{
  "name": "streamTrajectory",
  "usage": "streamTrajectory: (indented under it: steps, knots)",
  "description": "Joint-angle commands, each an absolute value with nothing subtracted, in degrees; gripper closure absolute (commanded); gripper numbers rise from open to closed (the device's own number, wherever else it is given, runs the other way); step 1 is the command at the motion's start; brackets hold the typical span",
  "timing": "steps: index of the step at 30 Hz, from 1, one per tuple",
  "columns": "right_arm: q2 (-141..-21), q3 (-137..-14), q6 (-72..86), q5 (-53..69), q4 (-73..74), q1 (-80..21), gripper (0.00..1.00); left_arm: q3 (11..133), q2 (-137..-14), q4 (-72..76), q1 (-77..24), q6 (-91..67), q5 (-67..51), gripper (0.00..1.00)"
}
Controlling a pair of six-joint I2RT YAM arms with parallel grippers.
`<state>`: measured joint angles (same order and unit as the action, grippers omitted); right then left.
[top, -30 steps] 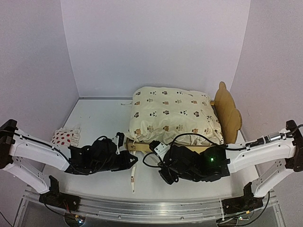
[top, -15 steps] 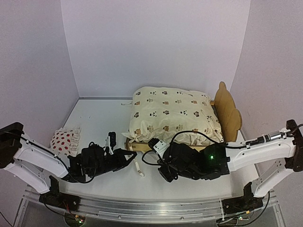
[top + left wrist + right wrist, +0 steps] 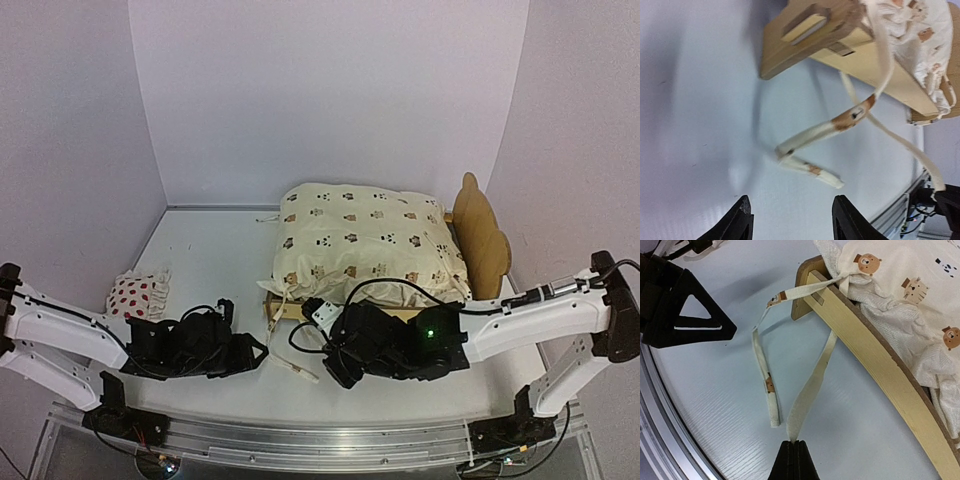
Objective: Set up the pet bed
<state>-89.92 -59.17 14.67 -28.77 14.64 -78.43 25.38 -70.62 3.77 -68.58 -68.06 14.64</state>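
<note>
Right pincer (image 3: 794,446) pinches a cushion tie (image 3: 812,385); left pincer (image 3: 790,214) gapes, empty. Pull gently, or the bed (image 3: 865,355) may slide.

cushion (image 3: 365,245) on pet bed (image 3: 483,238), pillow (image 3: 137,293) far L, ties (image 3: 812,385) at front

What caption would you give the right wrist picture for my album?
Right gripper pinches one cushion tie beside the pet bed; a second tie trails loose on the table.

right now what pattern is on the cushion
Cream cushion with small bear faces, clearest from the right wrist.
</note>
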Motion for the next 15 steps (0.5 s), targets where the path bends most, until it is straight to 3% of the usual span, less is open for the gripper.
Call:
streamTrajectory:
  steps: [1,10,15]
  knots:
    - [-91.15,-62.49,15.73,-26.00,14.17,-78.32,1.00,31.23,-68.01,-17.30,-68.78,-69.00,18.97,0.46]
    - [-92.45,-63.02,16.45,-23.14,13.91,-78.31,1.00,33.40,-75.25,-13.45,-68.79,-62.27,18.70,0.65]
    - [-94.22,-63.38,16.83,-11.68,11.36,-78.37,1.00,36.94,-81.72,-11.96,-68.77,-60.22,19.31,0.70]
